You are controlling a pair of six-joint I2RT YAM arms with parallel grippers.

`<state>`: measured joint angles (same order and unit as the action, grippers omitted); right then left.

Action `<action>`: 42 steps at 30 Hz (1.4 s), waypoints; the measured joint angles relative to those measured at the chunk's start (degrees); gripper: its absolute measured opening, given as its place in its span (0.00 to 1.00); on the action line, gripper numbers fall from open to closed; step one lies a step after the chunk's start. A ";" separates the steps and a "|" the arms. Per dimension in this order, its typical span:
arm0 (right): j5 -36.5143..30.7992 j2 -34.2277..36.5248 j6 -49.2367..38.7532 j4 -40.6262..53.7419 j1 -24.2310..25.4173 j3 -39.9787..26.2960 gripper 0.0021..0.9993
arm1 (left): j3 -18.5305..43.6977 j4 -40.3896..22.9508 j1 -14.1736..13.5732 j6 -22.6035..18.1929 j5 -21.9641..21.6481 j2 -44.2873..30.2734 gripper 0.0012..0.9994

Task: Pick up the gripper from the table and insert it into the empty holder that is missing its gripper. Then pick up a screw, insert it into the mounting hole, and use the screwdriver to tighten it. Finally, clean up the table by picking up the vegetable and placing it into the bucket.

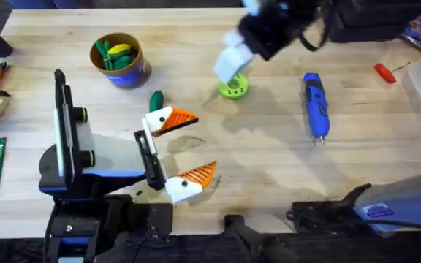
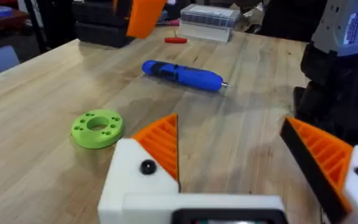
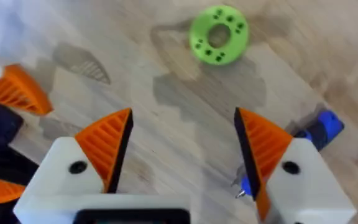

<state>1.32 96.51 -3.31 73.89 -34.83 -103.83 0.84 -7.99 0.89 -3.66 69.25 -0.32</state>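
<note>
Pale wood table (image 1: 269, 168). Both grippers, left (image 1: 188, 150) and right (image 3: 182, 146), spread wide, grasping nothing. Dark green oblong toy vegetable (image 1: 156, 99) lies just right of tan-and-blue round bucket (image 1: 120, 60); I'd come straight down, pinch its middle.

- Screwdriver (image 1: 316, 106): chunky blue cylinder with a thin metal tip. It lies flat on the table (image 1: 269, 168), right of the middle, its length running near to far and the tip pointing to the near side.
- Vegetable (image 1: 156, 100): small, dark green, oblong. It lies on the table left of the middle, just near and right of the bucket, outside it.
- Bucket (image 1: 131, 71): short round cup, tan above and blue below. It stands upright at the far left, holding green and yellow pieces (image 1: 117, 55).
</note>
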 joint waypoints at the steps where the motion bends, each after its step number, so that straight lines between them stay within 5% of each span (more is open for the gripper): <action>1: 0.00 -1.51 1.03 -1.03 1.33 2.29 0.95 | -0.01 0.01 0.00 0.00 0.00 0.00 0.99; 10: 0.00 -9.45 7.36 -2.14 13.94 14.98 0.95 | 0.00 0.02 0.00 0.00 0.00 0.00 0.99; 21: 0.00 -12.69 9.53 -1.85 29.25 21.18 0.95 | 0.00 0.01 0.00 -0.01 0.01 0.00 0.99; 40: 0.02 -12.76 9.55 -2.14 30.40 21.20 0.95 | 0.00 0.00 0.00 0.02 0.01 0.00 0.98; 42: 0.02 -12.76 9.55 -2.14 30.40 21.20 0.95 | 0.00 0.02 0.00 -0.02 0.00 0.00 0.73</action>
<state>1.34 83.74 6.24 71.75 -4.43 -82.63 0.84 -7.97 0.89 -3.68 69.26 -0.31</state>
